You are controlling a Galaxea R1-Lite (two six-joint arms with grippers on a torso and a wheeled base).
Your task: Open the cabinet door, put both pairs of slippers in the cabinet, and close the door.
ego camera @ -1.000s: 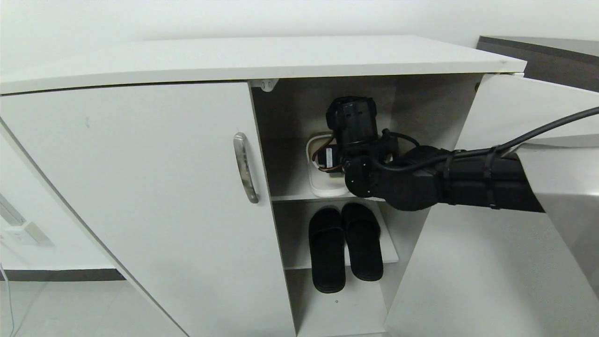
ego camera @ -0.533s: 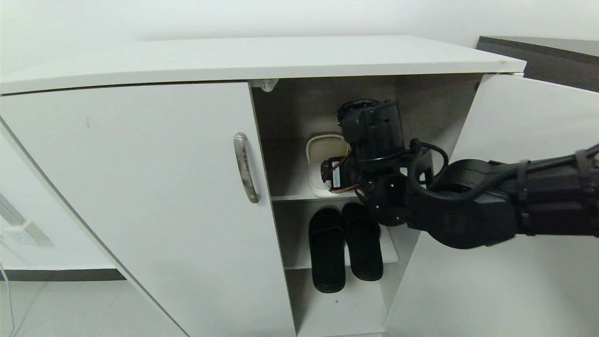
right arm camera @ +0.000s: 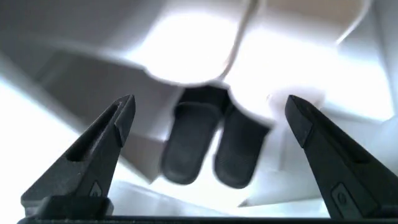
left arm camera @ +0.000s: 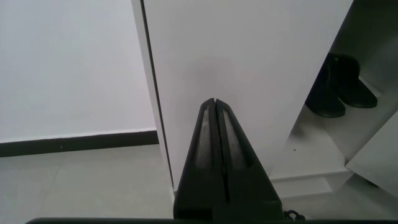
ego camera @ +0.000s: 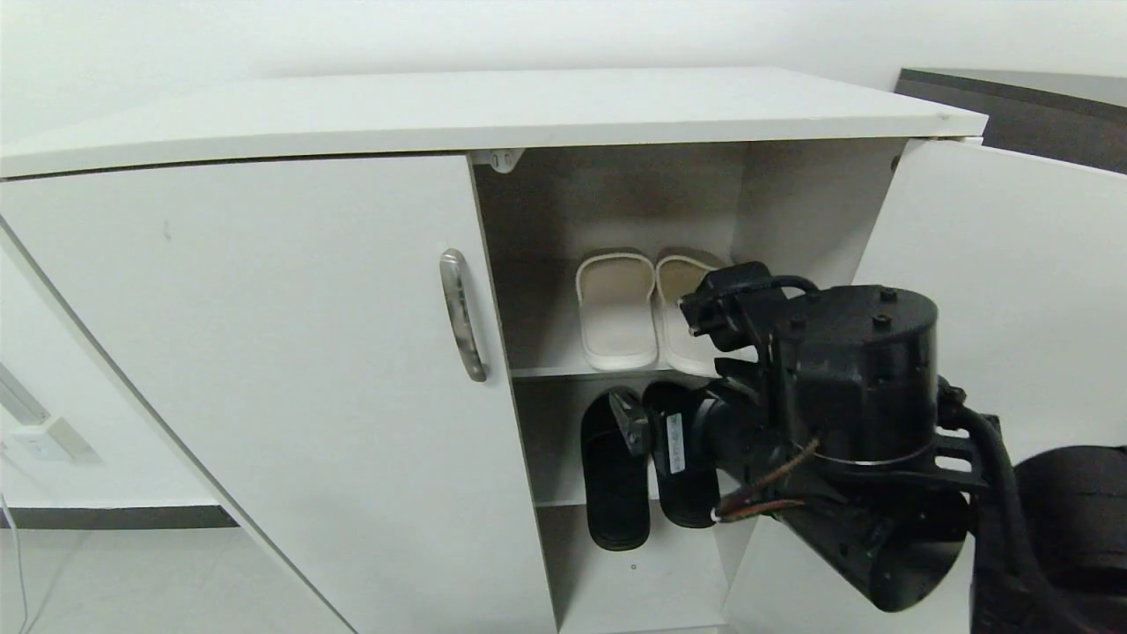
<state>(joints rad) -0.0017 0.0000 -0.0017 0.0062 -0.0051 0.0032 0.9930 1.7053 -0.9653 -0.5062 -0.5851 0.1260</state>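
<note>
Now: both pairs shelved, door (ego camera: pixel 995 264) open at 3 o'clock.
White slippers (ego camera: pixel 647 308) at 12 o'clock of black slippers (ego camera: pixel 616 475); right gripper (right arm camera: pixel 209 106) spread, left gripper (left arm camera: pixel 214 102) pressed together. I'd push the door's outer edge.

You've got a cabinet (ego camera: pixel 493 106) in smooth, matt white laminate, and its handle (ego camera: pixel 461 314) is brushed metal. The black slippers (ego camera: pixel 615 475) look matt and rubbery, the cream slippers (ego camera: pixel 616 313) smooth, moulded foam.

Home-like hallway, I'd say: a white laminate shoe cabinet (ego camera: pixel 264 352), cream rubber slippers (ego camera: pixel 616 308) and black rubber slippers (ego camera: pixel 615 493) shelved inside, bare white wall (ego camera: pixel 440 35), dark skirting (ego camera: pixel 106 517), grey floor (ego camera: pixel 132 581).
</note>
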